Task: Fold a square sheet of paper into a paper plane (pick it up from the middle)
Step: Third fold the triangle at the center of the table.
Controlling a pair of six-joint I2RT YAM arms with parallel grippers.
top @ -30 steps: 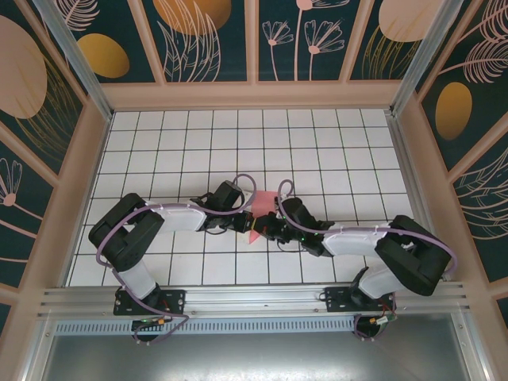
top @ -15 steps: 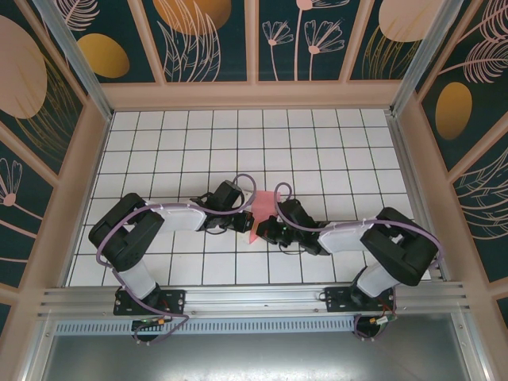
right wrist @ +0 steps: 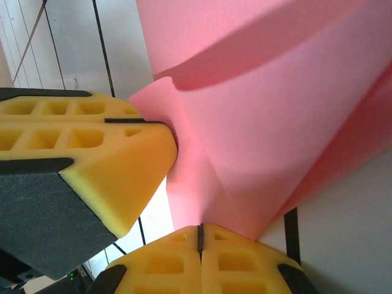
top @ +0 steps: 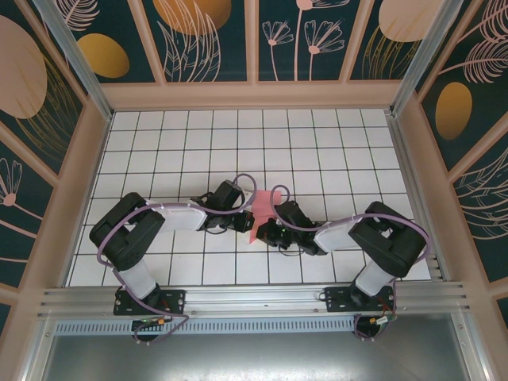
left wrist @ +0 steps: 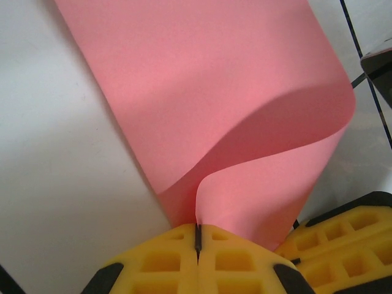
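Early days on this one, I'd say. The square sheet of paper (top: 260,208) is mid-table, a bit toward the near side, pinched between the two arms. The left gripper (left wrist: 197,236) has its jaws closed tight on one pink edge. The right gripper (right wrist: 199,236) is clamped on the paper too, just beside it. The sheet bows over in a soft loop, with no sharp crease I can see, no nose, no wings. So pickup looks done, and basically all the real folding is left.
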